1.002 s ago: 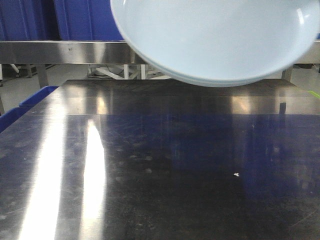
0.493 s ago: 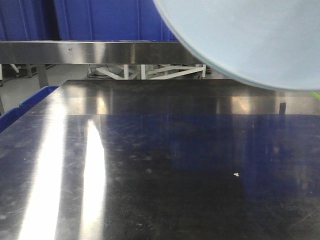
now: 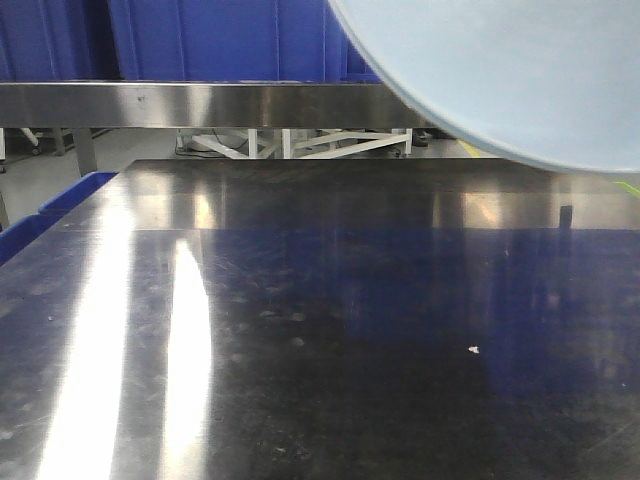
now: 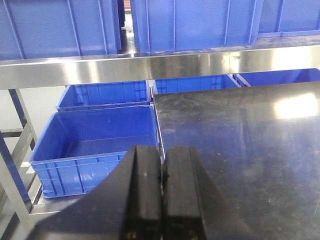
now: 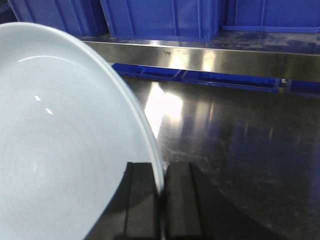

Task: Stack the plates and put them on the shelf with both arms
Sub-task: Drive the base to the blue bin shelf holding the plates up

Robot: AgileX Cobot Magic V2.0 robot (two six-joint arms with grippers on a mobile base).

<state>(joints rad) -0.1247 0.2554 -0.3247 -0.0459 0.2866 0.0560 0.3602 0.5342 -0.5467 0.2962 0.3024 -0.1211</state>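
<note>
Plates (image 5: 65,150) pinched at rim in right fingers (image 5: 142,200) over tabletop (image 3: 300,330), shelf (image 3: 180,103) and blue crates (image 4: 100,130) beyond; left fingers (image 4: 147,190) pressed together.

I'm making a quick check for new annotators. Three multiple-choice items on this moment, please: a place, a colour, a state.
1. Where is the plate? A) lying on the shelf B) held up over the tabletop C) inside a crate
2. What colour are the crates? A) red B) blue C) grey
3. How is the left gripper? A) shut, empty B) wide open C) shut on a plate
Answers: 1 B, the right gripper pinches its rim, clear of the tabletop; 2 B, every crate in view is blue; 3 A, its fingers meet with nothing between.
</note>
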